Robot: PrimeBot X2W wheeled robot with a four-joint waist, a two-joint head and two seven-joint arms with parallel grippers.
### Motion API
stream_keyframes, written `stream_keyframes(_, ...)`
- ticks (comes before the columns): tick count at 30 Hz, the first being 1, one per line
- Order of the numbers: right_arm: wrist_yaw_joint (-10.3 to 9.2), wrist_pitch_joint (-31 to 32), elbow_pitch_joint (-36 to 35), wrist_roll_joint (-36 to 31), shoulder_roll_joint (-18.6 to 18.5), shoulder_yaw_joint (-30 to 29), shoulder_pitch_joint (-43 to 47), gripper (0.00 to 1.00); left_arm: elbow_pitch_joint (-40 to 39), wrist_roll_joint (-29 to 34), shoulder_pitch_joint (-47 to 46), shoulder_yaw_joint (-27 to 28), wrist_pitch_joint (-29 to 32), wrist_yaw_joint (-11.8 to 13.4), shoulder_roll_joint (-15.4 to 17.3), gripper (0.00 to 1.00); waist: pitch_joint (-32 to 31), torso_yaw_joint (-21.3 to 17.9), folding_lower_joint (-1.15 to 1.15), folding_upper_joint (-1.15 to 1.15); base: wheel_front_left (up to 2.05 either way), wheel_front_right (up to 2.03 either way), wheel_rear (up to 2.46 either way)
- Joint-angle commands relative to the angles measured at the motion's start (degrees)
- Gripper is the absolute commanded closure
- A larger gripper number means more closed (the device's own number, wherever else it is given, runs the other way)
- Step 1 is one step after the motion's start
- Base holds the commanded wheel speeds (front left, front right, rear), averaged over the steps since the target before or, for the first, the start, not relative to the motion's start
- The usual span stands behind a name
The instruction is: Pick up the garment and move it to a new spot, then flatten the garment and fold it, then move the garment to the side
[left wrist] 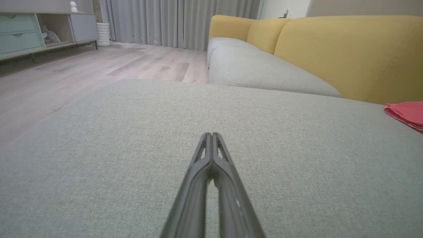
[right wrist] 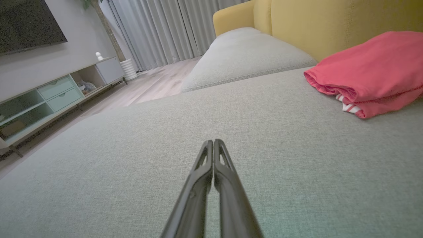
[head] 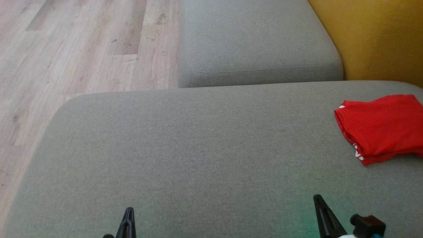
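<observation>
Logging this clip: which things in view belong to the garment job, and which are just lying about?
Belongs to the job: red garment, folded, at the right; grey seat cushion under it; left pincer and right pincer, both shut, empty.
Just surroundings: second grey cushion; yellow sofa back; wooden floor; curtains; TV cabinet.

Folded red fabric garment [head: 380,127]: cut off at right edge; white hem markings [head: 358,154] partly tucked under, unreadable. Small white far-off object [left wrist: 73,6]: too small to identify.
</observation>
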Motion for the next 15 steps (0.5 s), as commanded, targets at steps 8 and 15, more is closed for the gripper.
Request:
stream_keyframes(8,0.03,1.6,-2.4,6.6,-0.1,-1.4,-3.8,1.0,-2.2,-6.5,-3.7,2.0,1.6,-0.9,0.0,1.0,0.7,-0.1,0.0,0.0,0.0,0.0,0.0)
stream_keyframes(15,0.04,2.7,-2.7,11.2,-0.1,-2.2,-4.6,1.0,-2.5,-11.1,-4.5,3.0,2.7,-1.5,0.0,1.0,1.2,-0.2,0.0,0.0,0.0,0.0,0.0)
